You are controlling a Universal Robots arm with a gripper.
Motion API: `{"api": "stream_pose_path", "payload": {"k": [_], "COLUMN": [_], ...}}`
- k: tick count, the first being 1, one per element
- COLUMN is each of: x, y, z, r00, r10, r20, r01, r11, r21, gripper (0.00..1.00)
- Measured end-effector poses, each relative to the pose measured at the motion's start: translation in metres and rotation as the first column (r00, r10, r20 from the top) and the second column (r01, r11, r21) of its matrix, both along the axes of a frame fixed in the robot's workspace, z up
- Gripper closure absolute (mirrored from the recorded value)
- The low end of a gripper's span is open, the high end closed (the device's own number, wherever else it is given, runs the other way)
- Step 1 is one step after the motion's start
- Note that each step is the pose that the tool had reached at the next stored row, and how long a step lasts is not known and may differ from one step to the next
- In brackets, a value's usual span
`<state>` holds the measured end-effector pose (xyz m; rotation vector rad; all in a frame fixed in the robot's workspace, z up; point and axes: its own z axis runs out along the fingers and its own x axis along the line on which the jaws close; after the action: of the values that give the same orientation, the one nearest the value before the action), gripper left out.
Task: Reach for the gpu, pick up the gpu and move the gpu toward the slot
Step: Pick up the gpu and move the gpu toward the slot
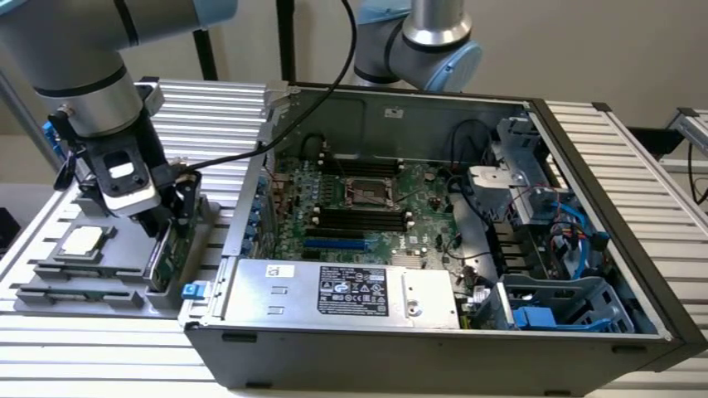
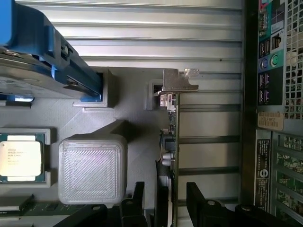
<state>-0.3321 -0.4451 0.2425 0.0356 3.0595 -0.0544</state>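
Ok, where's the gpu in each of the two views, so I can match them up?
Exterior view: the gpu stands on edge in the gray fixture at the exterior view's left.
Wrist view: the gpu shows edge-on as a thin green strip with its silver bracket at one end.
Shared landmark: the square processor chip, lying flat on that fixture.

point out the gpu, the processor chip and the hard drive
gpu point(image 2: 172, 142), wrist view, on the board's thin edge
processor chip point(image 2: 20, 157), wrist view, on its silver lid
hard drive point(image 2: 38, 75), wrist view, on its silver face
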Motion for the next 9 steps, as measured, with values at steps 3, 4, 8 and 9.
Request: {"api": "stream_pose_path", "payload": {"k": [3,4,8,9], "x": [-0.0005,-0.0007,-0.0008,-0.0008], "y": [-0.0002,-0.0002,-0.0001,-0.0001], "z": [-0.0003,-0.0003,-0.0004,-0.0004], "r00": [1.0000,1.0000,0.9999,0.9999], "r10": [-0.006,-0.009,-0.010,-0.010], "r20": [-0.0018,-0.0022,-0.0022,-0.0022], "r01": [0.006,0.009,0.010,0.010], "r11": [1.0000,1.0000,1.0000,1.0000], "r21": [-0.0001,-0.0002,-0.0002,-0.0001], "gripper": [0.52,0.52,0.52,0.54]}}
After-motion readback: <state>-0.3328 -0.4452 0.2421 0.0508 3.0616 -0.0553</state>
